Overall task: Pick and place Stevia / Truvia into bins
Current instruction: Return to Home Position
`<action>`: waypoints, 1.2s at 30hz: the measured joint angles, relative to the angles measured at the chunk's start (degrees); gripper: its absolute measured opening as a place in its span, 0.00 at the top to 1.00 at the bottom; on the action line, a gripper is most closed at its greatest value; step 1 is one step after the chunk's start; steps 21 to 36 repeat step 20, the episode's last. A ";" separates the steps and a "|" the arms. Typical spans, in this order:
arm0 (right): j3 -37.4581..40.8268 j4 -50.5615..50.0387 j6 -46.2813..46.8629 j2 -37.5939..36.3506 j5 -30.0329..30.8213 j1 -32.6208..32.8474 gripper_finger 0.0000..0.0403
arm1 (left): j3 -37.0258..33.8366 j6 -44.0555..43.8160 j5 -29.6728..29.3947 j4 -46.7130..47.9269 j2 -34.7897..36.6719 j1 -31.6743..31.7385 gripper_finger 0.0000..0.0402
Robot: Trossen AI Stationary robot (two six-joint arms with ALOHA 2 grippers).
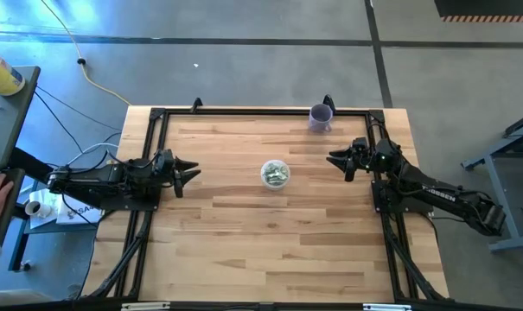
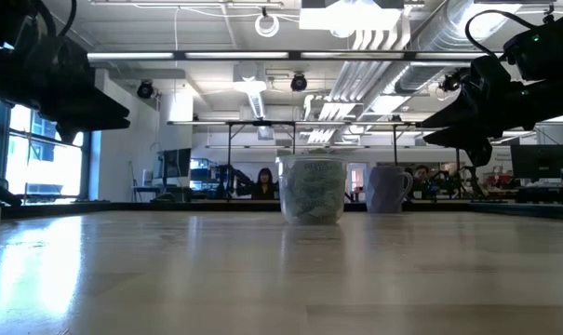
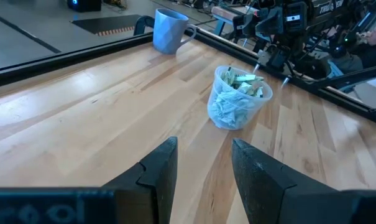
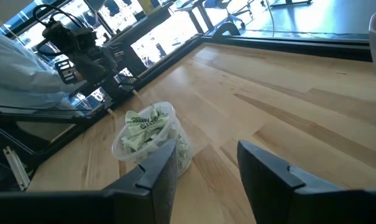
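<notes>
1. Two claws are over the counter (image 1: 244,250), and each has its fingers apart with nothing between them. The left claw (image 1: 192,172) is near the left edge and the right claw (image 1: 337,161) is near the right edge.
2. The clear cup (image 1: 275,174) stands upright at about the middle of the counter. It is between the two claws, almost on the line from one to the other, and each claw points toward it.
3. The Stevia packets (image 3: 243,83) are inside this cup, crumpled in many directions and reaching up to the rim. I find no loose packet on the wood.
4. The right claw is somewhat nearer to the clear cup than the left claw is. Both are well apart from it and do not touch it.
5. A purple cup (image 1: 321,117) stands at the far edge of the counter, on the right arm's side and apart from the clear cup.
6. In my judgement the picking is finished and only the drawing back of the arms remains. Because the clear cup lies straight ahead of each claw, the safe way is backward, away from it. The cup is round, so no long axis matters here. Only the right arm has a neighbour to mind, which is the purple cup.
</notes>
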State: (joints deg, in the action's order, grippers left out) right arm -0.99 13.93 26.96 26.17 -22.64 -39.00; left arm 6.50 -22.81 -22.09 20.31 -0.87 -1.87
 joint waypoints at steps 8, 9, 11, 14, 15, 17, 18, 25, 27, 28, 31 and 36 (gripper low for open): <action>0.00 0.00 0.00 0.00 0.00 0.00 0.60 | -0.01 0.00 0.00 0.00 0.00 0.00 0.54; 0.00 0.00 0.00 0.00 -0.02 0.00 0.60 | -0.01 0.00 0.00 0.00 -0.01 0.00 0.54; 0.00 0.00 0.00 0.01 -0.02 0.00 0.59 | -0.02 0.00 0.00 -0.01 0.00 0.00 0.54; 0.00 0.00 0.00 0.00 -0.02 0.00 0.59 | -0.02 0.00 0.00 -0.01 0.00 0.00 0.54; 0.00 0.00 0.00 0.00 -0.02 0.00 0.59 | -0.02 0.00 0.02 -0.01 0.00 0.00 0.54; 0.00 0.00 0.00 0.00 -0.01 0.00 0.59 | -0.02 0.00 0.00 -0.01 -0.01 0.00 0.54; 0.00 0.00 0.00 0.00 -0.02 0.01 0.60 | -0.02 0.00 0.00 -0.01 -0.01 -0.01 0.54; 0.00 0.01 0.00 0.00 -0.01 0.02 0.60 | -0.02 0.00 0.00 -0.01 0.00 0.00 0.54; 0.00 0.01 0.00 0.00 -0.01 0.02 0.60 | -0.02 0.00 0.00 -0.01 0.00 0.00 0.54; 0.00 0.01 0.00 0.00 -0.01 0.02 0.60 | -0.02 0.00 0.00 -0.01 0.00 0.00 0.54; 0.00 0.01 0.00 0.00 -0.01 0.02 0.60 | -0.02 0.00 0.00 -0.01 0.00 0.00 0.54; 0.00 0.01 0.00 0.00 -0.01 0.02 0.60 | -0.02 0.00 0.00 -0.01 0.00 0.00 0.54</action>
